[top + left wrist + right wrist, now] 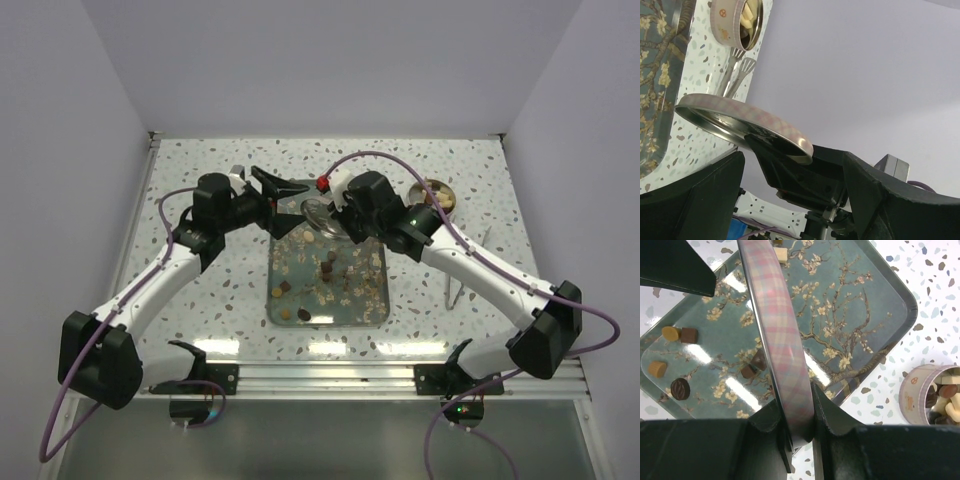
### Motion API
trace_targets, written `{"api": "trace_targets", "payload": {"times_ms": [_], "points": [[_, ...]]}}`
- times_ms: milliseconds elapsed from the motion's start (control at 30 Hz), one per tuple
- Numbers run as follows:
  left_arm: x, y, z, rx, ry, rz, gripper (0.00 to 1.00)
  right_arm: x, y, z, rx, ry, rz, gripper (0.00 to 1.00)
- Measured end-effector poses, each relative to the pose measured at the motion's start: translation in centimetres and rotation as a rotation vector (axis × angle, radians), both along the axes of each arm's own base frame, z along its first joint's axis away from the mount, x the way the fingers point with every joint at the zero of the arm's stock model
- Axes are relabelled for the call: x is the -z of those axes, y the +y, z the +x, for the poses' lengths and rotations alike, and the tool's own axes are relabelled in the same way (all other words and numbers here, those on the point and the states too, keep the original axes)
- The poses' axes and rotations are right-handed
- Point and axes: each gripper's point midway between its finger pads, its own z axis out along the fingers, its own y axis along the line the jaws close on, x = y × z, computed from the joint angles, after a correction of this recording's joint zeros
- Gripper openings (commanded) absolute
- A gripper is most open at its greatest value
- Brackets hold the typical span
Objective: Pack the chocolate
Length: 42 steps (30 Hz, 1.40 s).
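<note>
**Lid in the Air, Chocolate Waiting on the Tray**

We start with the speckled table [230,310]. A blossom-patterned tray [875,315] lies at its middle, between the two arms. Off to the right of the tray stands a round tin [912,390], open, with brown and cream pieces already heaped inside.

The tin's lid [780,340] is off the table. We see it held on edge above the far end of the tray. The right gripper [800,426] pinches its plaid rim, one finger on each face of the thin wall. The left gripper [792,170] faces the lid from the other side with its fingers spread wide, and we cannot see them touching anything. Metal tongs [732,75] lie on the table near the tin.

Most of the chocolate [327,268] is scattered loose across the tray. We can pick out a dark round [681,388], a brown cube [689,335] and a tan piece [670,333] touching it, well apart from the tin.

We judge these pieces light, hard and smooth. They are likely to skid on the glossy tray if nudged from one side, and to scuff under a hard squeeze. We would take a cube across two flat, opposite faces. We would take a round or oval across its widest part, from above, with a narrow opening and a gentle closing. The touching pair probably needs separating first.
</note>
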Motion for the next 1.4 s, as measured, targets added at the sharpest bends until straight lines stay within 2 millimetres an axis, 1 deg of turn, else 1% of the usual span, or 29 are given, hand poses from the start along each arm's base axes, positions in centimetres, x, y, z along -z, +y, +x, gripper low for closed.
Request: {"api": "trace_targets", "payload": {"times_ms": [133, 300, 433, 500, 567, 600, 667, 700, 767, 800, 867, 900, 967, 1000, 1133, 1267, 1333, 1400], "points": [[-0.1, -0.1, 0.0, 0.003, 0.011, -0.015, 0.85, -0.2, 0.5, -0.3, -0.027, -0.016, -0.011, 0.0], [0.6, -0.3, 0.2, 0.011, 0.035, -0.013, 0.86, -0.8, 1.1, -0.8, -0.06, -0.053, -0.023, 0.01], [1.3, -0.6, 0.2, 0.029, 0.059, -0.01, 0.87, -2.2, 1.3, -1.3, -0.075, -0.104, -0.02, 0.04], [1.8, -0.8, 0.2, 0.038, 0.072, -0.008, 0.86, -3.5, 1.2, -1.5, -0.072, -0.143, -0.004, 0.06], [1.8, -1.0, 0.1, 0.048, 0.081, -0.013, 0.83, -4.2, 1.2, -1.8, -0.077, -0.17, -0.003, 0.07], [1.8, -1.1, -0.1, 0.055, 0.084, -0.019, 0.76, -4.4, 1.1, -2.0, -0.078, -0.178, -0.007, 0.09], [1.6, -1.2, -0.2, 0.063, 0.087, -0.026, 0.67, -4.3, 0.9, -2.2, -0.081, -0.187, -0.022, 0.09], [1.6, -1.3, -0.3, 0.063, 0.09, -0.028, 0.58, -4.2, 0.9, -2.2, -0.084, -0.191, -0.033, 0.1], [1.6, -1.3, -0.2, 0.058, 0.099, -0.033, 0.5, -3.9, 0.9, -2.4, -0.094, -0.194, -0.049, 0.1], [1.6, -1.2, -0.2, 0.055, 0.104, -0.037, 0.44, -3.7, 0.9, -2.6, -0.102, -0.192, -0.06, 0.1], [1.5, -1.3, -0.1, 0.049, 0.118, -0.047, 0.4, -3.5, 1.0, -2.9, -0.113, -0.194, -0.082, 0.1], [1.5, -1.3, -0.1, 0.046, 0.125, -0.051, 0.33, -3.3, 1.1, -3.1, -0.118, -0.195, -0.091, 0.1], [1.4, -1.2, 0.0, 0.037, 0.145, -0.065, 0.27, -3.1, 1.1, -3.2, -0.121, -0.201, -0.11, 0.1], [1.4, -1.2, 0.0, 0.035, 0.152, -0.069, 0.21, -3.1, 1.1, -3.2, -0.118, -0.205, -0.115, 0.11], [1.5, -1.3, 0.0, 0.038, 0.151, -0.079, 0.1, -3.1, 1.0, -3.2, -0.106, -0.219, -0.129, 0.14], [1.8, -1.4, -0.3, 0.046, 0.153, -0.097, 0.05, -2.9, 0.9, -3.3, -0.094, -0.234, -0.152, 0.21], [1.9, -1.4, -0.4, 0.054, 0.152, -0.105, 0.01, -2.9, 0.8, -3.4, -0.095, -0.241, -0.166, 0.22], [2.0, -1.5, -0.5, 0.057, 0.15, -0.113, 0.0, -2.8, 0.7, -3.3, -0.093, -0.253, -0.181, 0.23]]}}
